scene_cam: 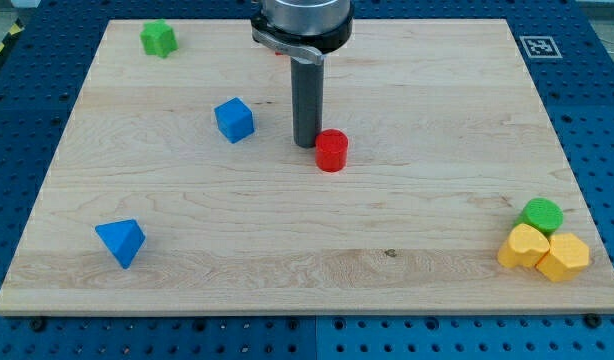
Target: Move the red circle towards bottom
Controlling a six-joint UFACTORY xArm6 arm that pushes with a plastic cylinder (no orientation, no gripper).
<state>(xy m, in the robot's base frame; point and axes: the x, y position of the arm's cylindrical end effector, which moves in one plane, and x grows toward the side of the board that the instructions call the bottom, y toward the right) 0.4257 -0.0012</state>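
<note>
Taking the red circle (331, 150) as the landmark, near the middle of the wooden board (407, 80), the leftmost thing is a blue triangular block (121, 242), far to the view's left of it and lower. A green block (158, 38) of irregular shape sits well up and left of it near the top corner. A blue cube (234, 119) lies to its left and slightly higher. My tip (306, 143) stands just beside the red circle on its upper-left side, seemingly touching. There are no jaws here, only a plain rod, so nothing spreads or pinches. To do this well, I'd judge the tip should shift to sit squarely above the circle, then push straight down the view, lest the round block slip off sideways to the right. Far right and lower sit a green circle (542, 214) and two yellow blocks (523, 246) (564, 257), clustered together.
</note>
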